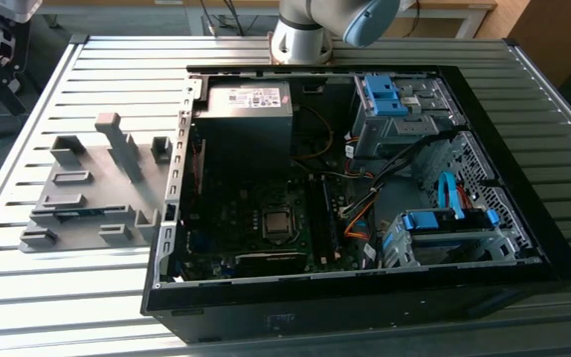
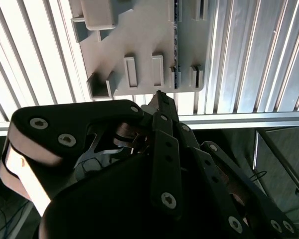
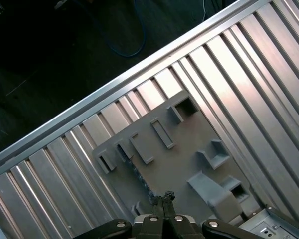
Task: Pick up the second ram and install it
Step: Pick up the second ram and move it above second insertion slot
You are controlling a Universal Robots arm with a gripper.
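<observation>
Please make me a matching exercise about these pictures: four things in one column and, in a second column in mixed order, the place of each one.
Things
1. grey holder
2. memory stick
3. blue clips
4. gripper

Places
A. inside the open computer case
B. on the slatted table, at the exterior view's left of the case
C. above the grey holder, shut
D. held in the grey holder's slots

Pairs: 1-B; 2-D; 3-A; 4-C

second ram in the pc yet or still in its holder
Out: the second ram sits on edge in the grey holder, beside the case.
</observation>
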